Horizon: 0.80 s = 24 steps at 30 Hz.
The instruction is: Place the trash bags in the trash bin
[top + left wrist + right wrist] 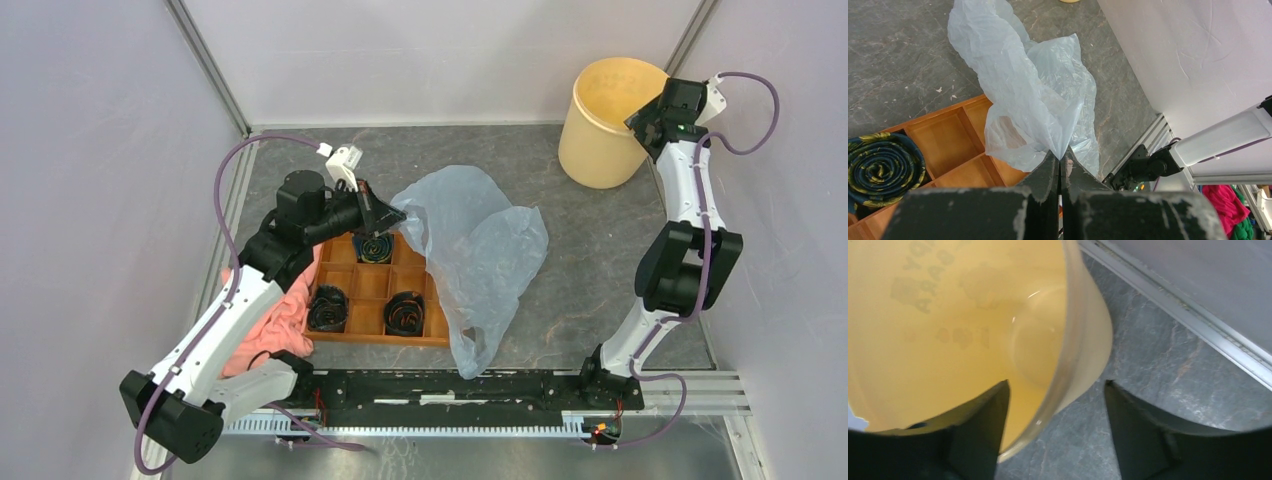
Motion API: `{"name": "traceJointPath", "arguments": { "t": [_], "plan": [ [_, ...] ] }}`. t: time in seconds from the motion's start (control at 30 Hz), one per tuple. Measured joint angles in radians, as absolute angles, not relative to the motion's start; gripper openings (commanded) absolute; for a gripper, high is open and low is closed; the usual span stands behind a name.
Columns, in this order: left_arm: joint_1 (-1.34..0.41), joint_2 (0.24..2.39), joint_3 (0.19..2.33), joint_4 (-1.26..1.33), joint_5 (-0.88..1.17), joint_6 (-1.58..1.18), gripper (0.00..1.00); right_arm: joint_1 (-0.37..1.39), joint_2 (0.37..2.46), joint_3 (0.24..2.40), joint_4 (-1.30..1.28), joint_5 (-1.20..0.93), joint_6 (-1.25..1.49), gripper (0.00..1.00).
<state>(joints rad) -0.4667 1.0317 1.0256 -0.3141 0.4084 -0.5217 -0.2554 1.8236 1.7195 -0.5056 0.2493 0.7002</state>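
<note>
Left gripper (pixel 1060 162) clamped shut on the thin pale-blue translucent plastic bag (pixel 480 250), draped on the desk (pixel 600 230); round pale-yellow plastic bucket (pixel 600 130) at its two o'clock, open right gripper (pixel 1055 385) straddling the rim.

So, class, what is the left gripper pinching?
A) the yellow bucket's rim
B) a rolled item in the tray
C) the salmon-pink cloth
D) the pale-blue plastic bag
D: the left wrist view shows the left gripper shut on a gathered tip of the pale-blue plastic bag.
</note>
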Motion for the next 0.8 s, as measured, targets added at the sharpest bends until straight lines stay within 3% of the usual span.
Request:
{"name": "traceJointPath", "arguments": {
  "t": [0.1,0.23,0.37,0.6,0.8],
  "plan": [
    [-0.467,1.020,1.026,-0.323,0.394,-0.522,0.05,-0.255,1.831,1.718,-0.489,0.220,0.726,0.58],
    [-0.467,0.987,1.026,-0.343,0.383,-0.522,0.05,-0.255,1.832,1.717,-0.473,0.196,0.754,0.36],
    [-0.467,0.968,1.026,-0.352,0.374,-0.522,0.05,-0.260,1.820,1.695,-0.448,0.201,0.785,0.02],
    [-0.467,0.943,1.030,-0.372,0.366,-0.499,0.05,-0.255,1.682,1.480,-0.488,0.194,0.773,0.00],
    [-0.467,0.916,1.082,-0.399,0.365,-0.442,0.05,-0.253,1.412,1.324,-0.601,0.250,0.647,0.00]
  ]
}}
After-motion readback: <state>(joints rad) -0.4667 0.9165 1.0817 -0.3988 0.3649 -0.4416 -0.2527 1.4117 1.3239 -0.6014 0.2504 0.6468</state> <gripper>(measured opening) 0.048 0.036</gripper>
